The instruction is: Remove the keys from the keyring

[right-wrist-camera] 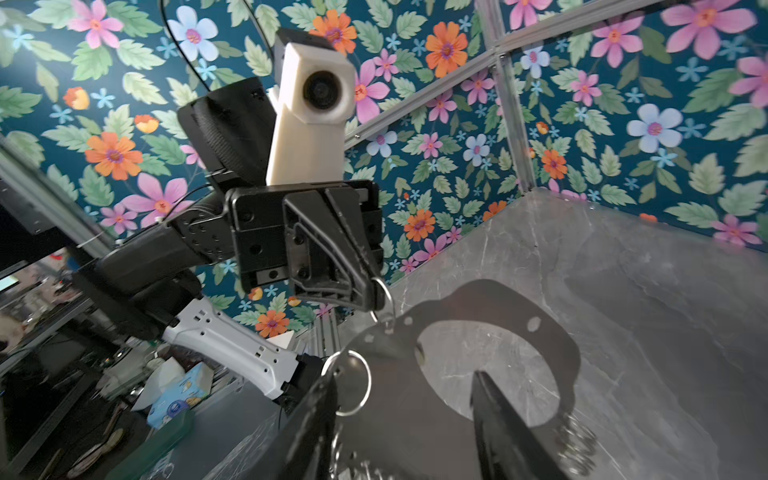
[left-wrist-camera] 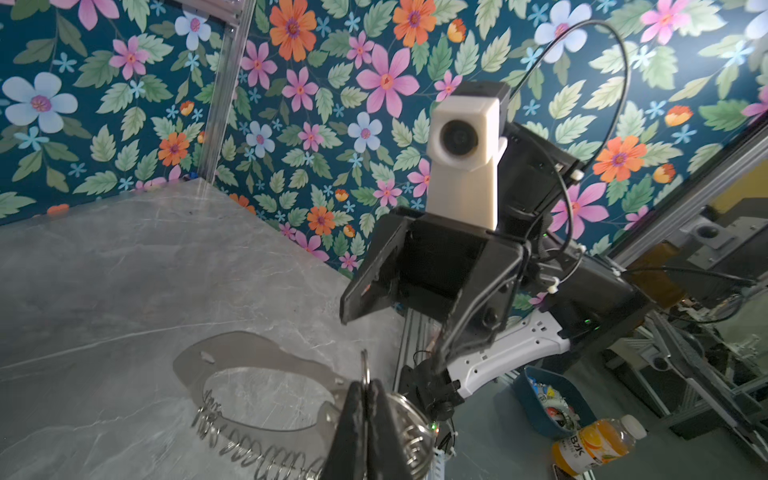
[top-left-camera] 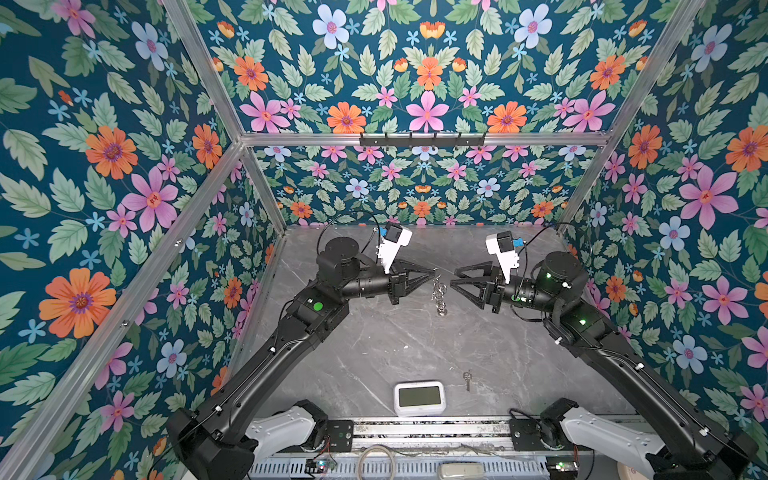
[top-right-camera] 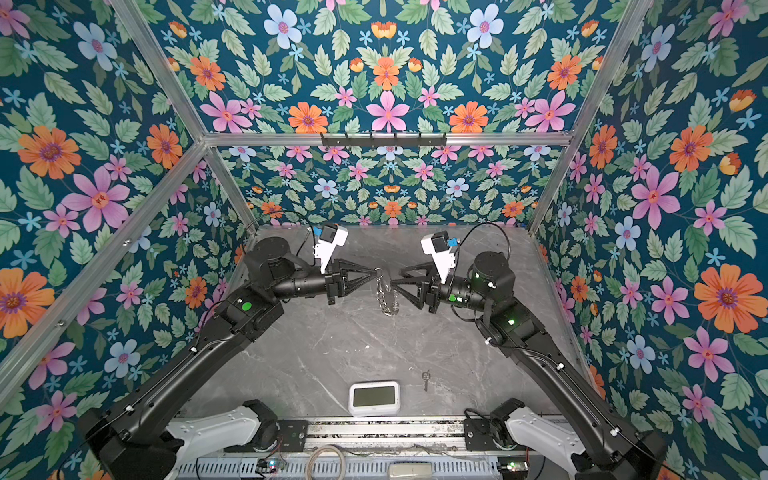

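Observation:
The keyring (top-left-camera: 440, 293) (top-right-camera: 386, 296) hangs above the grey table between the two arms, in both top views. It is a translucent grey C-shaped plate (right-wrist-camera: 478, 303) (left-wrist-camera: 249, 353) edged with small silver rings. My left gripper (top-left-camera: 434, 272) (top-right-camera: 377, 272) (left-wrist-camera: 365, 399) (right-wrist-camera: 374, 293) is shut on a silver ring at the plate's upper end. My right gripper (top-left-camera: 455, 277) (top-right-camera: 395, 281) (right-wrist-camera: 405, 399) stands open just right of the plate, one finger beside a larger silver ring (right-wrist-camera: 353, 386). One small silver key (top-left-camera: 468, 380) (top-right-camera: 425, 380) lies on the table near the front. No key shows among the hanging rings.
A white clock (top-left-camera: 419, 398) (top-right-camera: 374, 398) lies at the table's front edge, left of the loose key. Floral walls close in the back and both sides. A black hook rail (top-left-camera: 422, 140) runs along the back frame. Both arm bases sit on the front rail (top-left-camera: 428, 432).

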You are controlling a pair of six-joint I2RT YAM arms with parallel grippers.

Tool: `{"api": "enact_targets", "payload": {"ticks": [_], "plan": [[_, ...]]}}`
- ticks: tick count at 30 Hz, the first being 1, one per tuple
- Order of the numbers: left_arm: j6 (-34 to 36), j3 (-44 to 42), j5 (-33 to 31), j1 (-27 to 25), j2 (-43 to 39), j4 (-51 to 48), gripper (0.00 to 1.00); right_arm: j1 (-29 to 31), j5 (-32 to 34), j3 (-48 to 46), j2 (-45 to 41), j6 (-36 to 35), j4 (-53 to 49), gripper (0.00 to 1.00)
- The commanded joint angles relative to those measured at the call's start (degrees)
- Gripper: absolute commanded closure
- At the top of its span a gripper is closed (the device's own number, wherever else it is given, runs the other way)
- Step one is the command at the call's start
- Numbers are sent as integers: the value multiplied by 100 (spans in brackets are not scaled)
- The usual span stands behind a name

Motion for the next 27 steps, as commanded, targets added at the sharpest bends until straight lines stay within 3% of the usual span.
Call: {"api": "enact_targets", "payload": {"ticks": [1,4,7,12,27], "plan": [[574,326,-205,-5,100,-980,100,-85,90,30,-169,-204,-458,47],[936,753,-373,-76,284,-1744,100,-223,-133,185,-113,-420,-845,51],[1225,1155,-653,-300,501,-2380,100,-427,-848,298,168,-266,-839,55],[1674,1973,-1484,-939,1046,-3457,100,-427,-1033,323,447,-278,-669,54],[2198,2383,-778,-1035,1155,-3781,100,-426,-1999,-58,259,-415,-182,56]]}}
